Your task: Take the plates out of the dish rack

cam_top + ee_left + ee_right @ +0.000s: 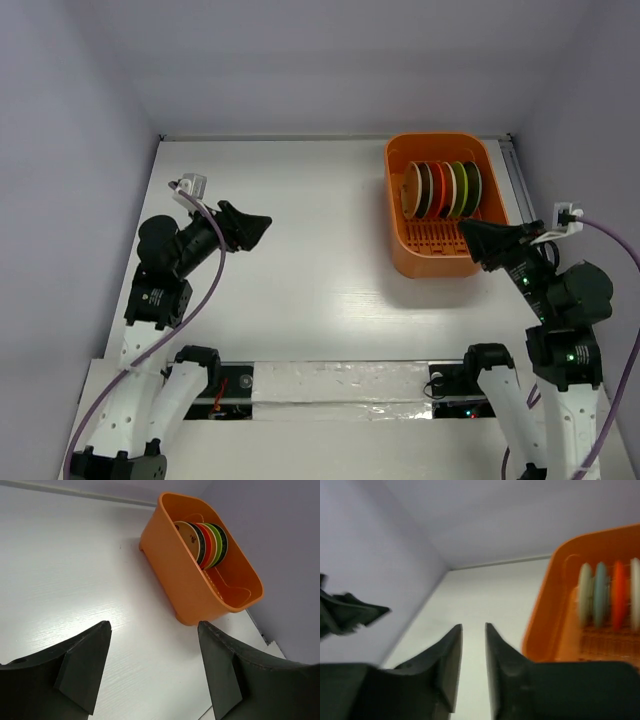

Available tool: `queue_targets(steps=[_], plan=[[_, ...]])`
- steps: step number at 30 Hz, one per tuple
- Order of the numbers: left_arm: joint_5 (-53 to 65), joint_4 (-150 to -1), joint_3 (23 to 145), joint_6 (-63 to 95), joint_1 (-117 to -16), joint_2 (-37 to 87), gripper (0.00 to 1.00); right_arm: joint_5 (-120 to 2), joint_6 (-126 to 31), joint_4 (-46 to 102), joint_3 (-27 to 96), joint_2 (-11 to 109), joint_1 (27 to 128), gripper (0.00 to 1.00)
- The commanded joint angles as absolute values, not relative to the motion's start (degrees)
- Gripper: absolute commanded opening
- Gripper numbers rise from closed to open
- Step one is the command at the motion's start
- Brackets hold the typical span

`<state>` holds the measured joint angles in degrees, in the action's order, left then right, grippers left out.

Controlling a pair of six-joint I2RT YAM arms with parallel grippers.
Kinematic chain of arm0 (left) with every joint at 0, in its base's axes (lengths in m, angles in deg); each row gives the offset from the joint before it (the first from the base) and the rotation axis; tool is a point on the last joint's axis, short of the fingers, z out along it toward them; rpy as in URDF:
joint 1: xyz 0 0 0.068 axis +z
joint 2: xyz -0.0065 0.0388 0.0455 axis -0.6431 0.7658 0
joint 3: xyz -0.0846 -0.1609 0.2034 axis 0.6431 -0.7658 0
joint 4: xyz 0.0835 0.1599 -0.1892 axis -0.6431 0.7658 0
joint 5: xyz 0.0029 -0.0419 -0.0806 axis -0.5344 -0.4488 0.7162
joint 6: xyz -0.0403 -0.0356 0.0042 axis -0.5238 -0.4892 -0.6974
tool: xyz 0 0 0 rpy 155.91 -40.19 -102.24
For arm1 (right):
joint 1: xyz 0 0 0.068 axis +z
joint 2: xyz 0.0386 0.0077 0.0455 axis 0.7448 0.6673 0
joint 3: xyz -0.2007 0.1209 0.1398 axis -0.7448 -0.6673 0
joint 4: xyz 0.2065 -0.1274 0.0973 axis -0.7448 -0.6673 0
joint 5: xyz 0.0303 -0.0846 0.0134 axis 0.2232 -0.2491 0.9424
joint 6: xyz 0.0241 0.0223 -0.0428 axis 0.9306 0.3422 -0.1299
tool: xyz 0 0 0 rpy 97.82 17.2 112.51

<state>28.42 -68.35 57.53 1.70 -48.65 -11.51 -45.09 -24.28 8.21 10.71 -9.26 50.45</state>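
The orange dish rack (432, 262) stands on the white surface (310, 300), at the far right. The plates (443, 189) stand upright on their edges, in one close row in the far half of the rack. The left fingers (258, 226) are spread wide and hold nothing, well apart from the rack. The right fingers (470, 233) are drawn almost together, with nothing between them, at the near right corner of the rack.
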Motion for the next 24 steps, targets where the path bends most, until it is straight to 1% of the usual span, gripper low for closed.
queue_targets(steps=[1,2,3,4,5,6,7,8,10,11,12,13,16,17,19,22,23,24], plan=[[28.5,-69.4,59.7,2.3,-48.9,-11.8,0.67,-39.7,-23.5,13.2,12.4,-6.9,50.2,0.24],[27.6,-68.3,59.8,3.2,-48.9,-11.8,0.63,-38.6,-23.0,13.9,12.1,-6.1,50.2,0.14],[26.3,-65.9,60.0,3.6,-48.9,-11.7,0.60,-38.2,-22.9,14.5,11.7,-4.6,51.0,0.06],[26.1,-65.1,59.9,4.0,-48.9,-11.7,0.57,-38.3,-22.9,14.7,11.5,-3.8,51.6,0.01],[26.3,-64.5,59.5,4.4,-48.9,-11.8,0.50,-40.0,-23.1,14.8,11.5,-3.0,52.7,0.00],[26.5,-64.0,58.7,4.6,-48.9,-12.0,0.46,-41.7,-23.2,15.0,11.4,-2.3,54.2,0.00],[27.2,-63.9,58.3,4.6,-48.9,-12.2,0.41,-43.7,-23.6,14.4,12.0,-0.1,58.5,0.00],[27.0,-63.7,58.0,4.7,-48.9,-12.9,0.29,-49.4,-24.7,13.7,12.7,1.3,61.3,0.00],[24.9,-63.0,57.7,5.0,-48.9,-13.6,0.16,-57.2,-26.1,11.5,14.5,6.4,67.9,0.00],[23.7,-62.8,57.8,5.3,-48.9,-14.0,0.04,-65.4,-27.5,10.5,16.7,8.3,73.3,0.00],[22.0,-61.7,58.3,5.9,-48.9,-14.0,0.00,-69.1,-28.2,9.8,17.7,10.3,75.1,0.00],[19.1,-61.1,58.6,6.2,-48.9,-13.9,0.00,-71.2,-28.9,9.2,18.4,13.5,76.1,0.00],[16.6,-60.3,58.5,6.6,-48.9,-14.4,0.00,-77.1,-30.6,9.0,19.0,17.4,76.7,0.00],[15.8,-60.3,57.9,6.5,-48.9,-15.7,0.00,-80.6,-31.2,8.5,19.5,20.4,76.7,0.00],[13.1,-60.6,56.3,6.5,-48.9,-17.2,0.00,-83.1,-31.9,6.2,21.8,24.0,76.7,0.00],[11.6,-60.9,54.2,7.1,-48.9,-18.9,0.00,-88.2,-33.0,5.3,24.7,30.3,77.3,0.00],[12.0,-61.2,53.6,7.0,-48.9,-19.3,0.00,-91.7,-33.2,5.1,25.6,31.5,77.3,0.00],[12.4,-61.9,52.6,7.0,-48.9,-19.5,0.04,-93.6,-33.8,5.3,26.4,33.4,77.3,0.01]])
